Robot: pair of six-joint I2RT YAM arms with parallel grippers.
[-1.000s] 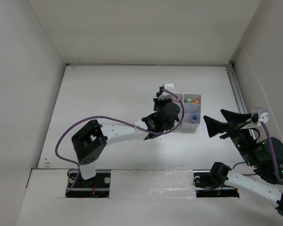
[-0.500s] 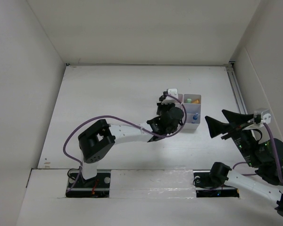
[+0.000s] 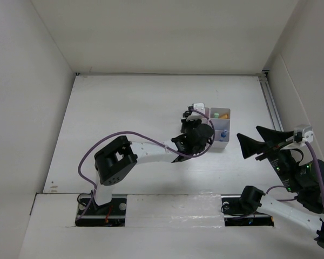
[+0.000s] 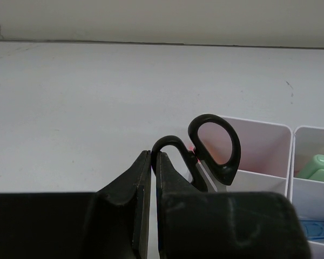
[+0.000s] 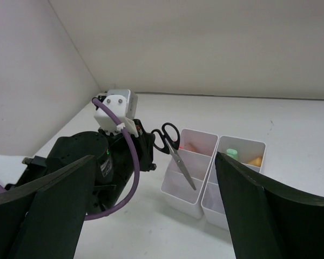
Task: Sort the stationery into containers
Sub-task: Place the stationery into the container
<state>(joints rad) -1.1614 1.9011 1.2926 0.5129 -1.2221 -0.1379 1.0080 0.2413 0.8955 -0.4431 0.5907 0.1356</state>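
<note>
My left gripper (image 4: pixel 153 156) is shut on one handle loop of the black-handled scissors (image 4: pixel 225 174). It holds them just above the left column of the white organiser (image 5: pixel 205 202). In the right wrist view the scissors (image 5: pixel 182 168) hang tilted, blades pointing down into a near-left compartment. A green highlighter (image 4: pixel 317 164) and an orange one (image 5: pixel 254 161) lie in the far-right compartment. Something blue (image 4: pixel 316 229) sits in the compartment nearer than that. My right gripper (image 3: pixel 247 131) is open and empty, raised to the right of the organiser (image 3: pixel 229 116) and aimed at it.
The left arm (image 3: pixel 151 154) stretches across the table's middle towards the organiser, its purple cable (image 3: pixel 97 147) looping over it. A white side wall and a rail (image 3: pixel 272 102) run close along the right. Bare white table lies to the left of and behind the organiser.
The left arm has reached a little further right, carrying the scissors closer over the organiser. The right gripper has drifted slightly right and stays open.
</note>
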